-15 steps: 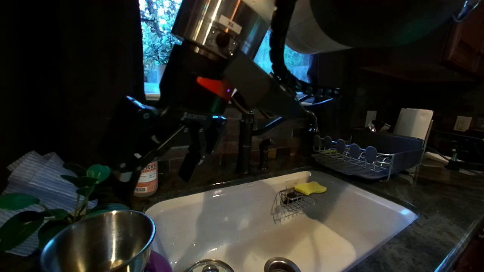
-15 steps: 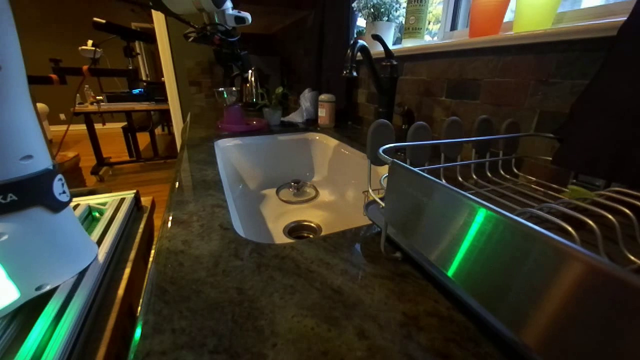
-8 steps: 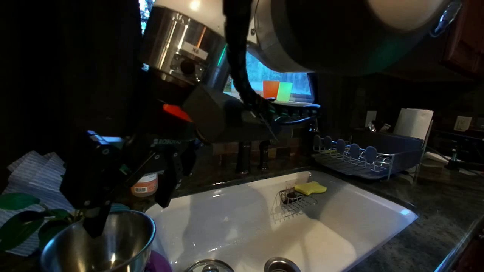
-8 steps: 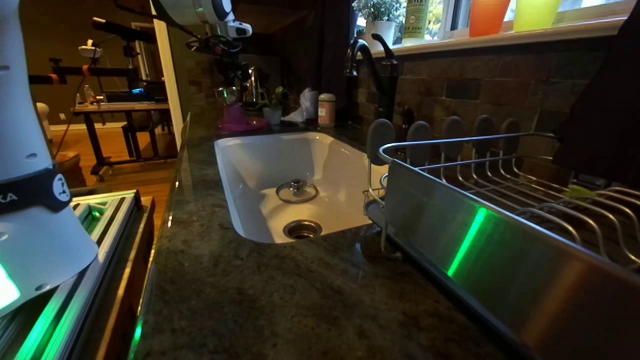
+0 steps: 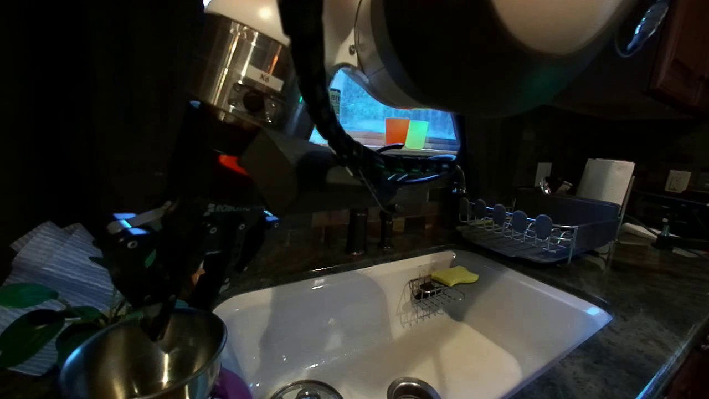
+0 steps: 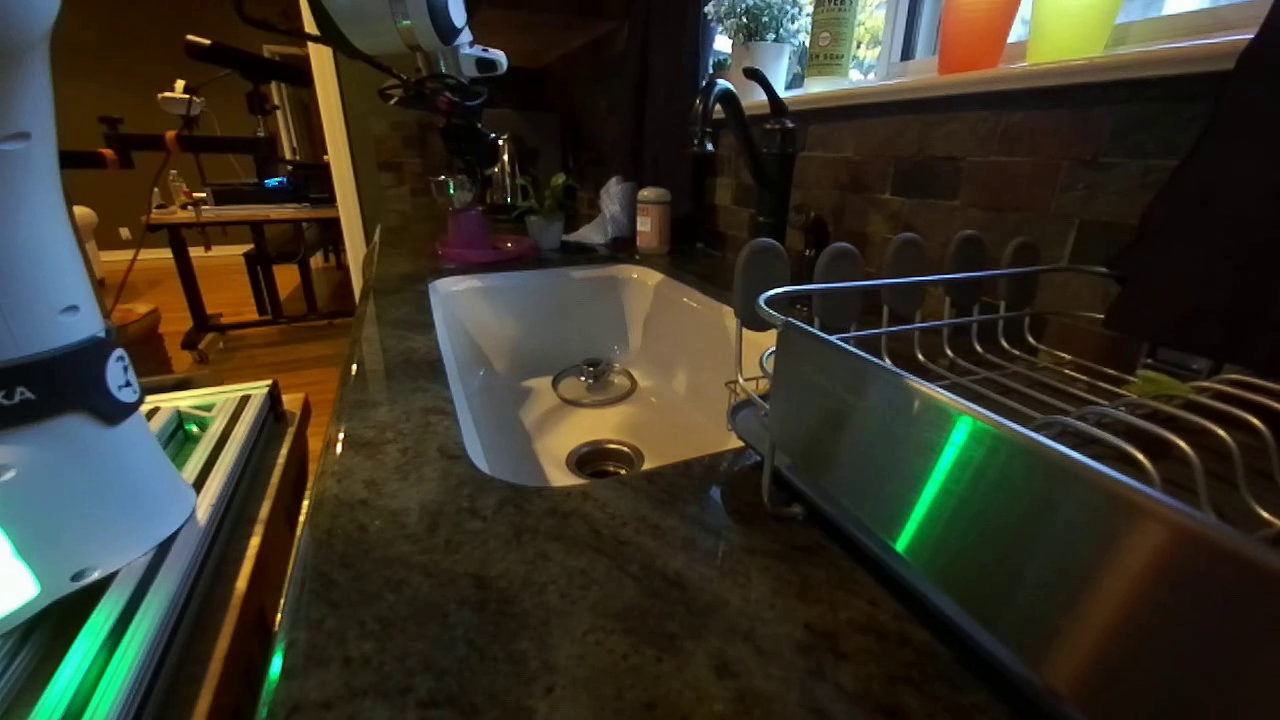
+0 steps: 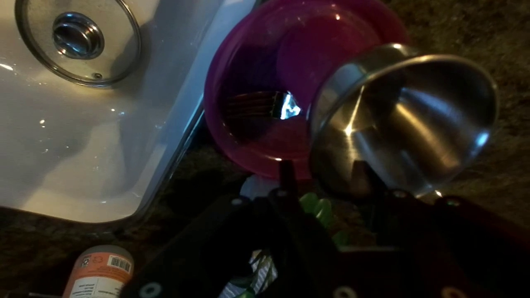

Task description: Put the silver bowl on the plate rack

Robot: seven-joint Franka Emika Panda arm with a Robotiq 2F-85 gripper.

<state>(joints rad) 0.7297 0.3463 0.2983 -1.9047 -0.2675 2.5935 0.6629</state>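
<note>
The silver bowl stands tilted at the near left in an exterior view, beside the sink. In the wrist view the bowl leans over a purple dish. My gripper straddles the bowl's rim, one finger inside the bowl and one outside. A gap shows between the fingers, so the jaws are partly open; contact with the wall cannot be made out. In an exterior view the gripper is dark and hard to read. Across the sink stands the plate rack, also close up in an exterior view.
A white sink lies between bowl and rack, with a glass lid in it. The purple dish holds a fork. An orange-labelled jar, a plant and a dark faucet stand around the sink.
My gripper has come down and to the left in an exterior view, reaching the bowl with one finger inside it. Its fingers have drawn closer together. The bowl has barely moved.
</note>
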